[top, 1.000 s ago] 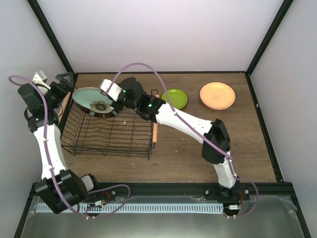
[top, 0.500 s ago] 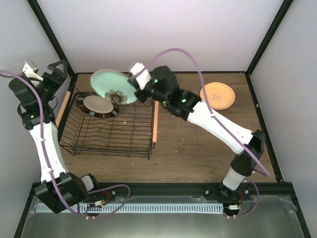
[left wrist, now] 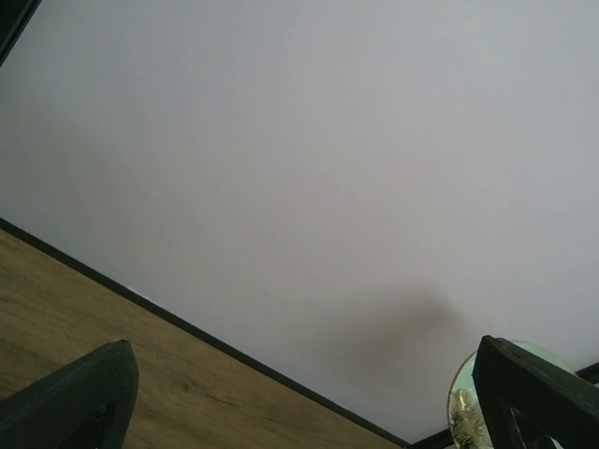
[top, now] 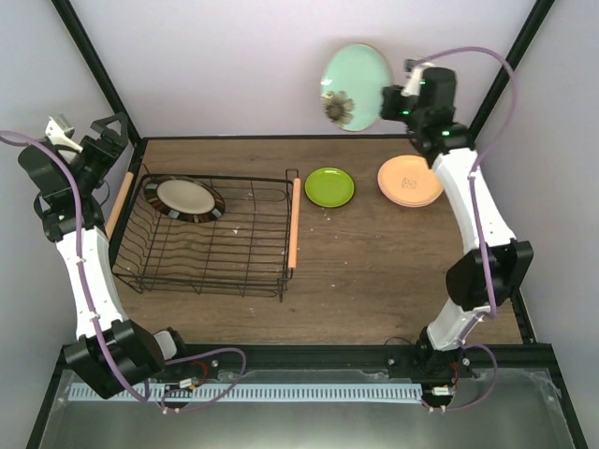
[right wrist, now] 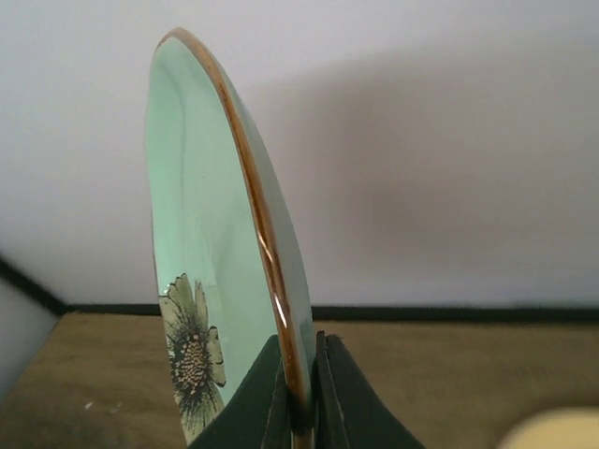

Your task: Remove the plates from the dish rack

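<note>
At the far left corner of the bench (top: 374, 271) we see the left gripper (top: 103, 134) raised above the bench's left edge and pointing at the back wall. In the left wrist view the left gripper (left wrist: 301, 348) has its jaws released, spread wide with nothing between them.

Just beside it, the dish rack (top: 215, 253) sits on the left half of the bench, with a wooden handle (top: 118, 201) along its left side and another wooden handle (top: 294, 224) along its right. Inside, in the rack's far left corner, one dark-rimmed plate (top: 190, 197) with a beige centre leans tilted against the wires. We see no other plate in the rack.

Right of the rack, near the far edge, the lime green plate (top: 329, 186) lies flat on the bench, apart from the rack.

Above the far edge, right of centre, the mint plate (top: 356, 86) hangs in the air in front of the back wall, well clear of the rack. It stands nearly upright, and a flower motif (top: 339, 109) shows low on its face. The right gripper (top: 398, 101) holds it at its right edge. In the right wrist view the mint plate (right wrist: 201, 234) appears edge-on with a golden-brown rim, and the right gripper (right wrist: 301, 374) has its jaws clenched on the lower rim.

Below that gripper, near the far right corner, the orange plate (top: 410, 180) lies flat on the bench, near the green one but not touching it.
</note>
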You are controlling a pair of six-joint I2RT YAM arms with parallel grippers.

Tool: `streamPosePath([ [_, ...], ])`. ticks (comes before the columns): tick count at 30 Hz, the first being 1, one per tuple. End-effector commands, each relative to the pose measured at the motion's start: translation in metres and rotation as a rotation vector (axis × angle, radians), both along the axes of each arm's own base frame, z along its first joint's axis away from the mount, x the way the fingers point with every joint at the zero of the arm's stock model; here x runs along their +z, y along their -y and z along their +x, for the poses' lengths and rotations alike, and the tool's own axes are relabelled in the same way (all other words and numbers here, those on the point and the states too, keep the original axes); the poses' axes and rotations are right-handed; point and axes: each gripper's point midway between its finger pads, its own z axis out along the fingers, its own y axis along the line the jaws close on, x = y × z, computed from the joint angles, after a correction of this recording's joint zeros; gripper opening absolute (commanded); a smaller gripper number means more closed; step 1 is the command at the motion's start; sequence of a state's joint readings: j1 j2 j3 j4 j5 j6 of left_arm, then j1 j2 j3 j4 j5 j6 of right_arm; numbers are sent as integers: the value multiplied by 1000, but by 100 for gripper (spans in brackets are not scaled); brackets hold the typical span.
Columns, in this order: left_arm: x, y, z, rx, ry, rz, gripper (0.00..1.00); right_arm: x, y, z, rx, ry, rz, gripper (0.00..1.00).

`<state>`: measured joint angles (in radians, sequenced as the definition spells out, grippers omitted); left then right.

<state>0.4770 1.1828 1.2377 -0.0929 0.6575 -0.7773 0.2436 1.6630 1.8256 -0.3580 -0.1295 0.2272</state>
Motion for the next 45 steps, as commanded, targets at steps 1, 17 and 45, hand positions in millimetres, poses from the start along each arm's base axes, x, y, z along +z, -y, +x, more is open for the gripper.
streamPosePath([
  [1,4,6,-4,-17,20,22,100,-38,88,26,-141,-193,294,1],
  [17,-6,5,0,-23,-7,18,100,-246,213,22,-349,-629,535,1],
  [45,-5,13,-10,-39,-9,27,100,-324,256,-4,-527,-790,426,66],
])
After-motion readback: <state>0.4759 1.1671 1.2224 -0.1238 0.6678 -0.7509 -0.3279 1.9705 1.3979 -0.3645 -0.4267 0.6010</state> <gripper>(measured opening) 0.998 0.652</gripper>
